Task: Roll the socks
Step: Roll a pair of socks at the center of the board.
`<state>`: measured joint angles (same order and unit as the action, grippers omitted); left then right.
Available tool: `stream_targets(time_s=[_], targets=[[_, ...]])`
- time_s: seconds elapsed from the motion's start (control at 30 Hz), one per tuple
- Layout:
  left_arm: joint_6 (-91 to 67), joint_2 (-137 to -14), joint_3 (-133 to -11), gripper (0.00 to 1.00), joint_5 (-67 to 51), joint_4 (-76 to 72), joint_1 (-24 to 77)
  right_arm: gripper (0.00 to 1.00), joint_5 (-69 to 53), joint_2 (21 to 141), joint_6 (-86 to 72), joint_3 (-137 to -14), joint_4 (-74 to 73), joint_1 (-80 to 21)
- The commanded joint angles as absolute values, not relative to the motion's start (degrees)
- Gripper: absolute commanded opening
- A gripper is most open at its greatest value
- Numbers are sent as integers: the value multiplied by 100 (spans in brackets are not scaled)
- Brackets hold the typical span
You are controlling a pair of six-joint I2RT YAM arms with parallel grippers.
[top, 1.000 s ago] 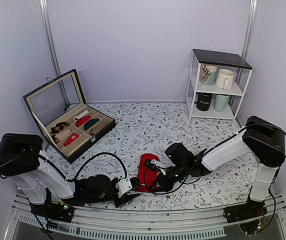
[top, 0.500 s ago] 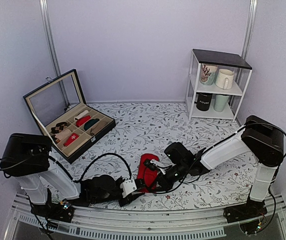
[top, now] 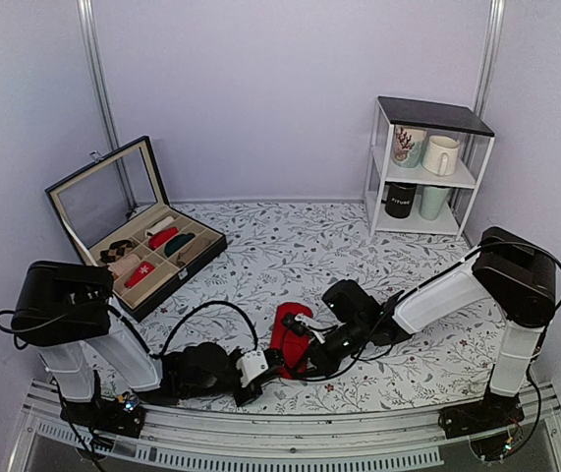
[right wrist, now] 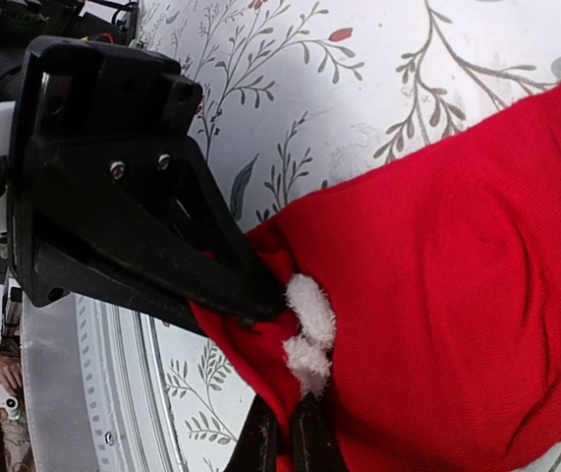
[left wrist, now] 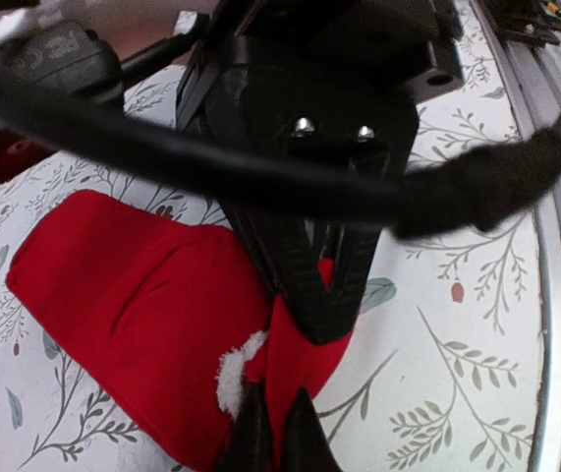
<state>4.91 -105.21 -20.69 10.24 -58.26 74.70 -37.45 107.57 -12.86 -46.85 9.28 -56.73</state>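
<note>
The floral-patterned desk (top: pixel 260 246) fills the lower half of the overhead view. A black compartment box with a raised glass lid (top: pixel 152 251) sits at its left and a white-framed shelf of mugs (top: pixel 427 167) at upper right, both well apart from the work. Low in the centre of the frame lie the bright red fabric socks (top: pixel 286 329), a mostly flat strip with no roll formed yet. Both arms reach in to its lower end. The left tool (left wrist: pixel 272 418), at the bottom of its wrist view, is pinched down on the red fabric just beside the small white fluffy mark (left wrist: pixel 233 369). The right tool (right wrist: pixel 285 423) is likewise closed on that same end, touching the mark. The step in hand looks like starting the roll: the end is gripped but not turned over. Next, I judge, both tools must lift that end slightly and fold it toward the far end together, keeping the pull even so the fabric neither slips nor skews
</note>
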Motion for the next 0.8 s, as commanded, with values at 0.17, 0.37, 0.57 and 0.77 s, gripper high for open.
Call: stream_targets(time_s=[0.17,0.37,0.57,0.77], targets=[[-369,-10351,-2202,0,60,-4637,7205,18,-3428,10872,-1273,-4164,320,-5748],[-1214,-10330,-2364,0,-990,-3381,6806,40,-2305,9284,-802,-3246,2213,-6050],[-1630,-10389,-2584,0,-1800,-2560,6431,46,-1108,8479,772,-2534,3141,-6561],[-1795,-10468,-2573,0,-1956,-2452,6312,47,-621,8611,1493,-2540,3304,-6828]])
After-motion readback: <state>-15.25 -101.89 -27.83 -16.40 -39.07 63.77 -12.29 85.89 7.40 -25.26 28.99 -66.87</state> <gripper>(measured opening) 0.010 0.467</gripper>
